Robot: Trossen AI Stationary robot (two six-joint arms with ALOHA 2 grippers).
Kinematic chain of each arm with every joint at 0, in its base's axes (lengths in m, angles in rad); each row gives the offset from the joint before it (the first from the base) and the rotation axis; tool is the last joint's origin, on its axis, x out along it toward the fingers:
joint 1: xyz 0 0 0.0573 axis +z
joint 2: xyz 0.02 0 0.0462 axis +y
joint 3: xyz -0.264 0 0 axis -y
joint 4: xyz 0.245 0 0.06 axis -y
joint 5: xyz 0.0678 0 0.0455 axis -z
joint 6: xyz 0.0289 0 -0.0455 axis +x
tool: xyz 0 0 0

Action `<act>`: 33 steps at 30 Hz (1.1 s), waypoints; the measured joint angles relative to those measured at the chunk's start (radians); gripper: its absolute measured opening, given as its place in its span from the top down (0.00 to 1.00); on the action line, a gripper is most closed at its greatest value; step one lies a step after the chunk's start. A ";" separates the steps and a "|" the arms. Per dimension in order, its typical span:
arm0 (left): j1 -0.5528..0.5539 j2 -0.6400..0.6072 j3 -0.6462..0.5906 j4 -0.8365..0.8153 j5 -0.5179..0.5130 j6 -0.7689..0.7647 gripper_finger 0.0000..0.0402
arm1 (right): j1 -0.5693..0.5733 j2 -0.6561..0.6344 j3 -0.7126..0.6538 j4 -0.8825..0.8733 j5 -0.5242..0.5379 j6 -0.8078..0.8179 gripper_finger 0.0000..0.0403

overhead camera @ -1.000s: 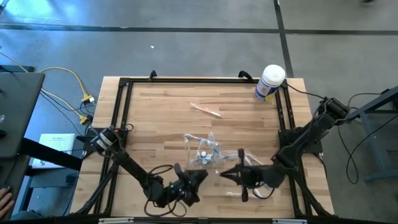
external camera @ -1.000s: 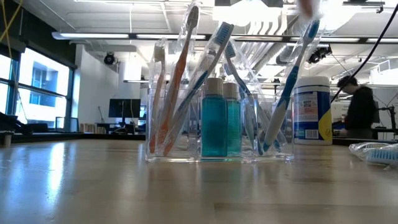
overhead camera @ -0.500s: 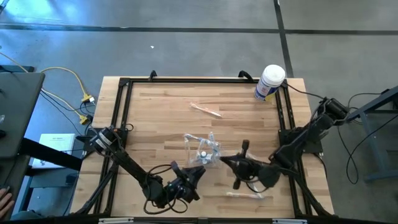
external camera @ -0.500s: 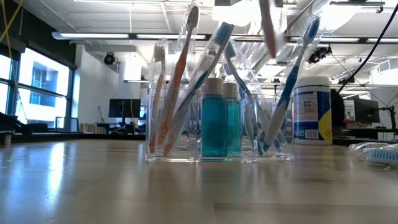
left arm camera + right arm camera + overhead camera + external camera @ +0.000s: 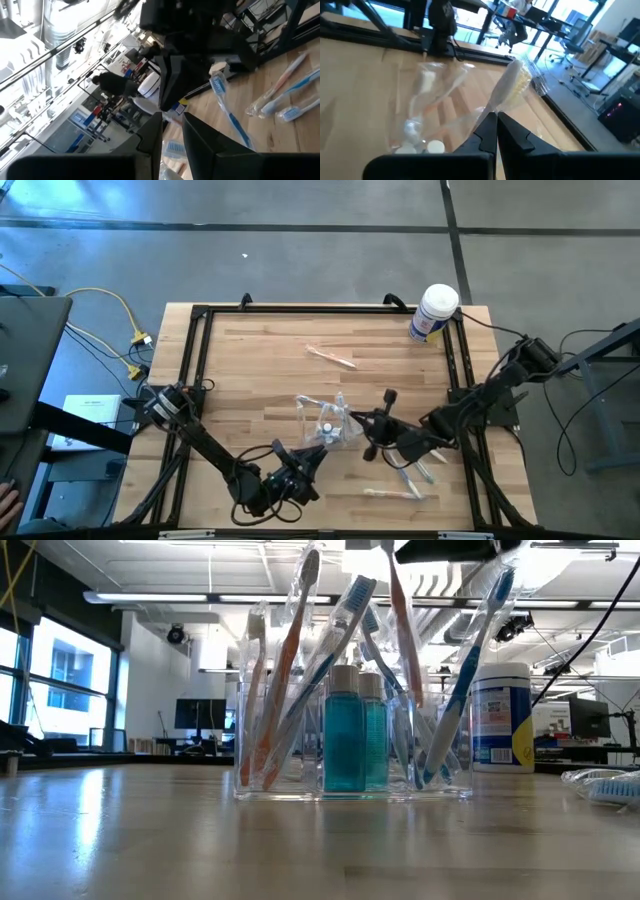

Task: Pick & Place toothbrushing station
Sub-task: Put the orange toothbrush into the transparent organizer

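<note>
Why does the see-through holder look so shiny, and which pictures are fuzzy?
Low view: ceiling lights behind shine through the holder, a white glare at its top. Right wrist view: the right gripper, shut on a toothbrush, is sharp; the holder below is soft and hazy. Left wrist view: the left gripper and the dark arm ahead are blurred. High view: even light, holder small and faint.

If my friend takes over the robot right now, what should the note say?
Right gripper: shut on a wrapped peach toothbrush, whose end appears just inside the clear plastic holder mid-table.
Left gripper: open, empty, raised above the table.
Done: several brushes and two teal bottles stand in the holder.
Left: release this brush; the loose wrapped toothbrushes lie on the wood.
</note>
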 joint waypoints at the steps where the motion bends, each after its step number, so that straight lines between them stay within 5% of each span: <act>1: 0.000 0.000 0.000 0.000 0.000 0.000 0.83 | -0.002 0.000 -0.007 0.005 -0.014 0.009 0.99; 13: -0.001 0.000 0.000 0.000 0.004 0.000 0.83 | -0.005 0.000 -0.092 0.016 -0.055 0.168 0.99; 23: 0.000 0.000 0.000 -0.001 0.004 -0.003 0.83 | -0.058 0.000 -0.112 0.030 -0.309 0.214 0.98; 33: 0.000 0.000 0.000 -0.002 -0.007 -0.004 0.83 | -0.053 -0.001 -0.112 0.063 -0.309 0.181 0.67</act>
